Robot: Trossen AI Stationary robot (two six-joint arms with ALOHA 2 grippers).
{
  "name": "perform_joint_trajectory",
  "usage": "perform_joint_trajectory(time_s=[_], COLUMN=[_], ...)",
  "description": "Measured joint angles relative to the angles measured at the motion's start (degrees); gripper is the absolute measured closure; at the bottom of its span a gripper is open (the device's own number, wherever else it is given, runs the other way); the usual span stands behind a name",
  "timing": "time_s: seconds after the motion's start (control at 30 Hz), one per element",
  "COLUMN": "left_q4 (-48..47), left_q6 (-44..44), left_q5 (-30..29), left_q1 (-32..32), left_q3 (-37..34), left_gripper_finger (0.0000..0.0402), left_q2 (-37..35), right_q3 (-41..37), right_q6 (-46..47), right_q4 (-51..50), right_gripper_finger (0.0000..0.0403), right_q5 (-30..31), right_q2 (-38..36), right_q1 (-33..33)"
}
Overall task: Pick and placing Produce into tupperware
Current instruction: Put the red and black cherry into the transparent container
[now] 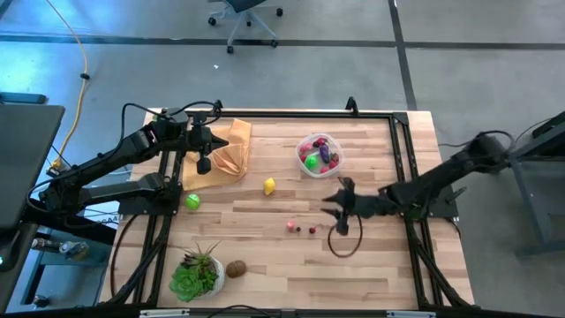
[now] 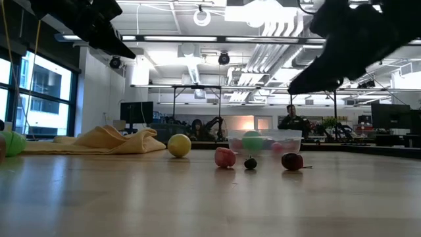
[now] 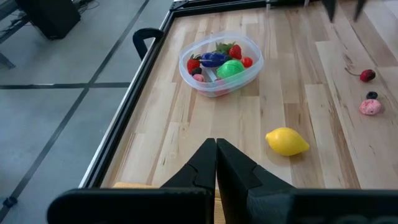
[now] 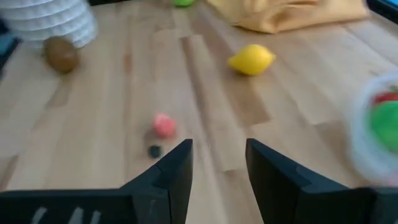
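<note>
High view: your right gripper [image 1: 342, 215] hovers half-open, empty, by the pink piece [image 1: 290, 226] — light, hard-looking, probably slick; pinch its middle.

1 tupperware [image 1: 319, 154], 1 lemon [image 1: 269, 185]

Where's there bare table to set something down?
Free: the near edge between the brown fruit and the right gripper; also between the cloth and the tupperware. Crowded: the small fruits beside that gripper.
</note>
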Motion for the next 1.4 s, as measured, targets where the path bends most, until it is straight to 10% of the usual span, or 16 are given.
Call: perform_joint_trajectory(time_s=[0.6,1.4], left_q4=[-0.01,-0.01], left_q6=[-0.01,0.01], left_q5=[0.0,0.01], left_q1=[0.0,0.01], left_q3=[0.02,0.02], left_gripper_finger=[0.0399,0.0399], left_q2=[0.01,0.01], right_q3=[-1.07,-1.07], right_q6=[-8.98,-5.54], right_q4=[27.05,26.52], right_gripper_finger=[0.0204,0.019], right_q5=[-0.8,-1.55], right_q2=[23.72,26.54], right_q1=[5.16,6.85])
